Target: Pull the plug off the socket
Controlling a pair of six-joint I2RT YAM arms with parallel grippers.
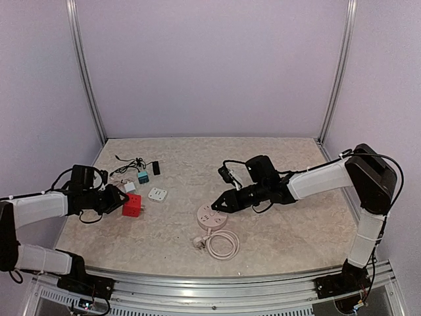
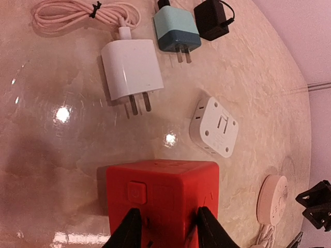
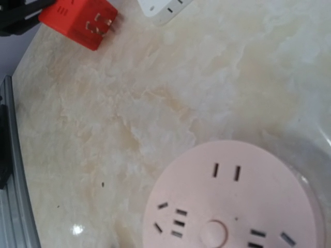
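Socket: the small bright red plastic cube [image 2: 163,194] is low at the left side of the pale marble-look table [image 1: 296,224]. Metal prongs [image 3: 103,21] jut from the face turned toward the right arm. I can't tell whether it rests on the surface or is just clear of it.
Left gripper [image 2: 169,212]: jaws part open at the red cube, black fingers [image 2: 129,230] not gripping it.
Right gripper [image 1: 220,203]: hovers just over the round pale pink power strip [image 3: 227,201]. Its jaws are part open.
Just beyond the cube: a flat white square adapter [image 2: 214,126], not touching it.
Farther back: a white charger [image 2: 132,70] with its coiled pinkish cable [image 2: 77,13], a teal charger [image 2: 177,28] and a black adapter [image 2: 212,19], lying in a loose row.
Pink strip's cord [image 1: 223,245]: coiled beside the strip, toward the table's near edge.
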